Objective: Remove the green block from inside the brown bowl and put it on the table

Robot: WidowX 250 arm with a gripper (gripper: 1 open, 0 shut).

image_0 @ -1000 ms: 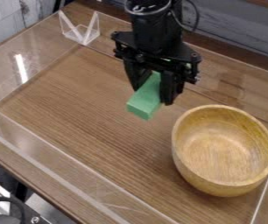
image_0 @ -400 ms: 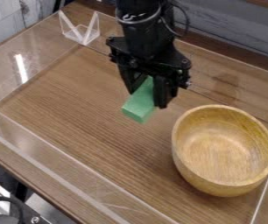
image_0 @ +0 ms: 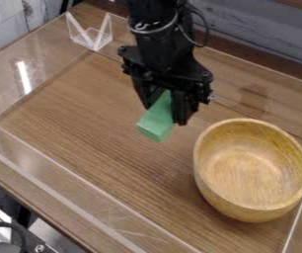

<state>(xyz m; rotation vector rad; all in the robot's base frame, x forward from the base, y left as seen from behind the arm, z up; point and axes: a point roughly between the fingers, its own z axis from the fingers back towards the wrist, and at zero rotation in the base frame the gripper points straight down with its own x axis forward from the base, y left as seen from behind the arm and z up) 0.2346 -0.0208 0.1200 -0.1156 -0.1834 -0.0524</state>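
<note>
Drifting a little away from the brown bowl's side and toward the camera, the black robot gripper (image_0: 169, 99) now has the small, flat, bright green rectangular block (image_0: 155, 121) slightly lower in the view than a second ago. The round, light tan wooden bowl with the thick rim (image_0: 202, 155) has not moved. The claw is clamped on the block, its fingers closed about the upper end while the lower part sticks out below them. The block is outside the bowl, to the left of it in the view, with the brown wood-grain tabletop (image_0: 81, 119) behind and beneath. So the removal looks done, and what remains, I judge, is setting the block down and letting go. Whether it already touches the wood I cannot tell.

The block's long axis slants across the view, from the fingers at upper right to its free end at lower left, and that free end points down toward the near left part of the table. How steeply it tilts is unclear; lowering it gently should keep it from tipping over on release.
</note>
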